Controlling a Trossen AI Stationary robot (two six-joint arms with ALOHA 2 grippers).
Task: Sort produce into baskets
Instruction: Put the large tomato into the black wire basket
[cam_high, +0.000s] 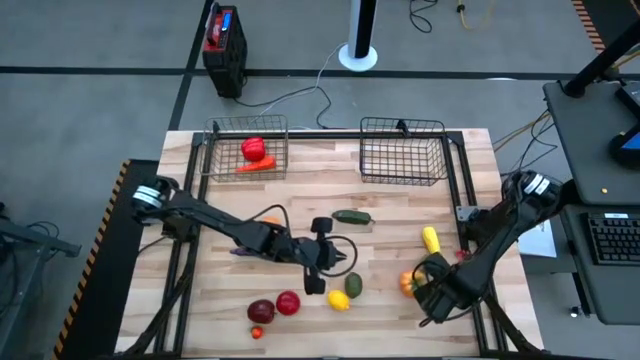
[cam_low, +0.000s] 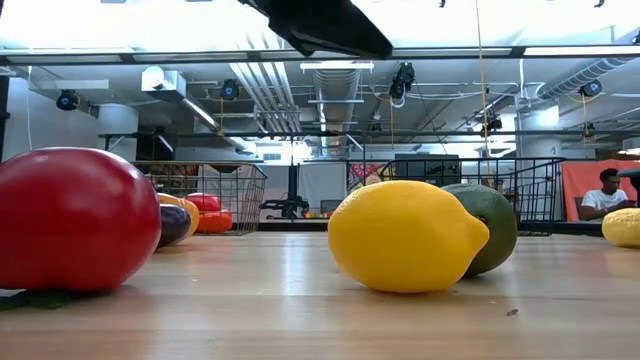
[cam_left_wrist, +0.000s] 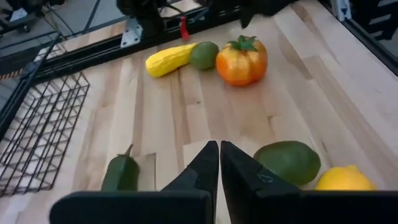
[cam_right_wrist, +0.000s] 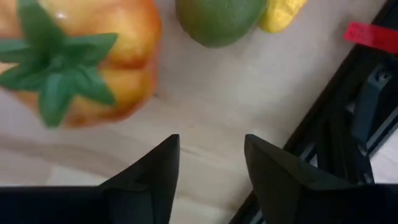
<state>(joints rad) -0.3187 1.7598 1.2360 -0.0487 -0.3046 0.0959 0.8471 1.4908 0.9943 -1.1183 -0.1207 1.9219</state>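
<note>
Two dark wire baskets stand at the table's far side. The left basket (cam_high: 247, 150) holds a red piece and an orange carrot; the right basket (cam_high: 403, 150) shows nothing inside. My left gripper (cam_high: 350, 257) is shut and empty over the table's middle, between a dark green piece (cam_left_wrist: 121, 173) and a green avocado-like piece (cam_left_wrist: 287, 162) next to a lemon (cam_left_wrist: 345, 179). My right gripper (cam_right_wrist: 208, 165) is open and empty near the right front. It stands just short of an orange pepper (cam_right_wrist: 81, 56) with a green stem, which rests on the table.
A lime (cam_right_wrist: 219, 20) and a yellow piece (cam_high: 431, 239) lie beyond the orange pepper. A red apple (cam_high: 288, 302), a dark red piece (cam_high: 261, 311) and a small red one (cam_high: 257, 332) lie near the front. A purple piece (cam_high: 245, 250) lies under my left arm. A person (cam_low: 603, 195) sits far behind.
</note>
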